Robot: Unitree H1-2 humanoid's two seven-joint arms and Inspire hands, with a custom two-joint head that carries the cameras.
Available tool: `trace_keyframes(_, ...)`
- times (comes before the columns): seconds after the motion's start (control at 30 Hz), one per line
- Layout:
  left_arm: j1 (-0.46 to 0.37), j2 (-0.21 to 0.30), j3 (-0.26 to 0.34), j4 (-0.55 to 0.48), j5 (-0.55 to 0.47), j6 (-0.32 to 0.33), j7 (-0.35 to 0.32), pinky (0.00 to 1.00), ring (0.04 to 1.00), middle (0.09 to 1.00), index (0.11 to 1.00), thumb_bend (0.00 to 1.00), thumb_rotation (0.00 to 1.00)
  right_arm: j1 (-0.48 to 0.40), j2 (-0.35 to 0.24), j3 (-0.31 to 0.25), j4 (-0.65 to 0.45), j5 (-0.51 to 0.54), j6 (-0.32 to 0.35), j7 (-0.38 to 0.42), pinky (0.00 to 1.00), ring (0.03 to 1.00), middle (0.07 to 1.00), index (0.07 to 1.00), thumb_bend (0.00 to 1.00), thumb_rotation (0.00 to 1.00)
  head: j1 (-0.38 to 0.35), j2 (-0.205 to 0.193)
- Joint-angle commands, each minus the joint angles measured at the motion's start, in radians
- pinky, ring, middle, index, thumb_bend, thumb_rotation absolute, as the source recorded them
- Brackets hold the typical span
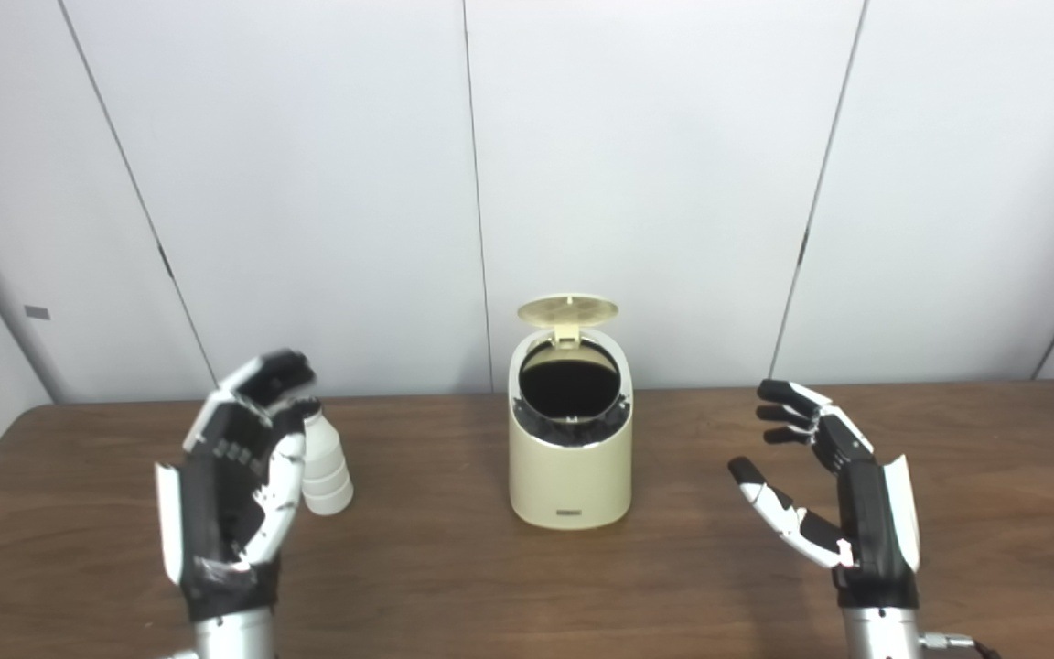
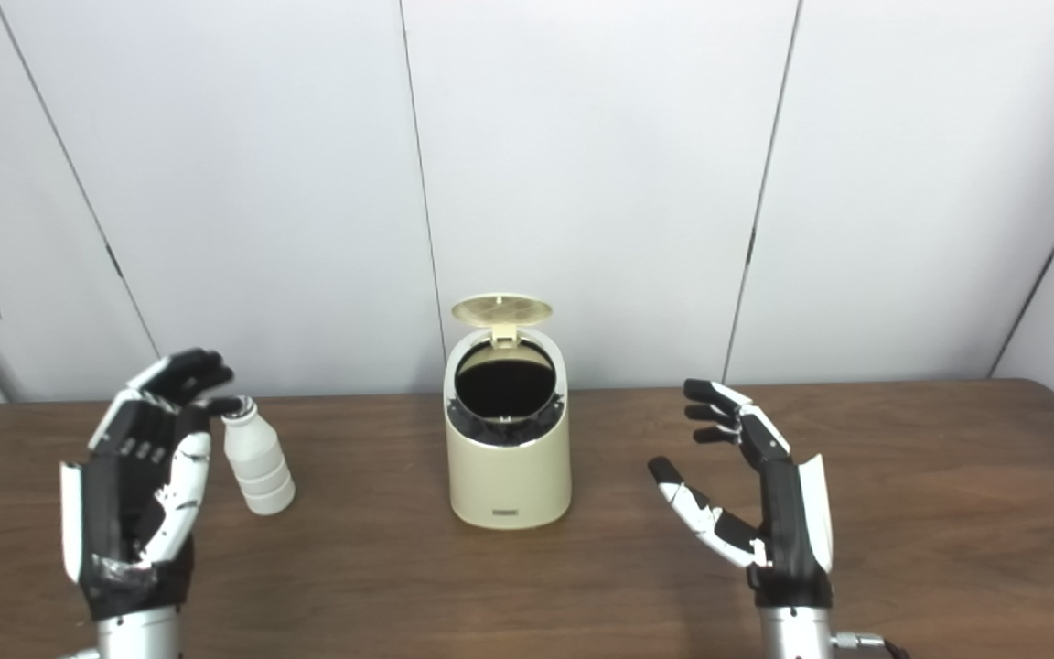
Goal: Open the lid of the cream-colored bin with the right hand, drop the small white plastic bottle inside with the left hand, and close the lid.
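Note:
The cream-colored bin (image 1: 570, 476) stands at the middle of the table, its round lid (image 1: 568, 309) flipped up at the back and the dark opening showing. The small white plastic bottle (image 1: 326, 471) is on the table left of the bin. My left hand is open beside the bottle, palm toward it, with its curled fingertips (image 2: 207, 375) higher than the cap. My right hand (image 1: 833, 485) is open to the right of the bin, well apart from it, holding nothing.
A brown wooden table (image 1: 490, 586) carries everything. White wall panels (image 1: 655, 183) rise just behind its far edge, close behind the bin.

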Motion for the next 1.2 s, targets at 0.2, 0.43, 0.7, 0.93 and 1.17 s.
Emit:
trace_keyframes(0.2,-0.106,0.142,0.084,-0.171,0.116,0.141,-0.020,0.71,0.806,0.826,0.813,0.79,0.36,-0.036,-0.013,-0.003,0.029,0.079,-0.061,0.040,0.62,0.737,0.784,0.760,0.52,0.34,0.037,-0.005)
trace_keyframes(0.43,-0.148,0.235,0.155,-0.190,0.042,0.298,-0.032,0.83,0.900,0.893,0.877,0.95,0.29,-0.037,-0.031,0.013,0.034,0.124,-0.064,0.075,0.63,0.748,0.791,0.764,0.58,0.39,0.068,-0.012)
trace_keyframes(0.7,-0.147,0.300,0.220,-0.111,0.065,0.359,-0.011,0.78,0.915,0.943,0.948,1.00,0.37,-0.033,-0.031,0.006,0.029,0.141,-0.063,0.103,0.64,0.755,0.796,0.772,0.57,0.35,0.077,-0.007)
trace_keyframes(0.93,-0.131,0.306,0.230,-0.009,0.057,0.298,0.006,0.67,0.851,0.903,0.953,1.00,0.40,-0.032,-0.023,-0.005,0.018,0.143,-0.056,0.116,0.65,0.755,0.793,0.762,0.56,0.37,0.086,-0.003)
trace_keyframes(1.17,-0.107,0.300,0.211,0.058,-0.016,0.260,-0.033,0.79,0.902,0.903,0.908,1.00,0.38,-0.030,-0.022,-0.010,0.012,0.137,-0.053,0.125,0.64,0.748,0.789,0.760,0.55,0.38,0.093,-0.003)
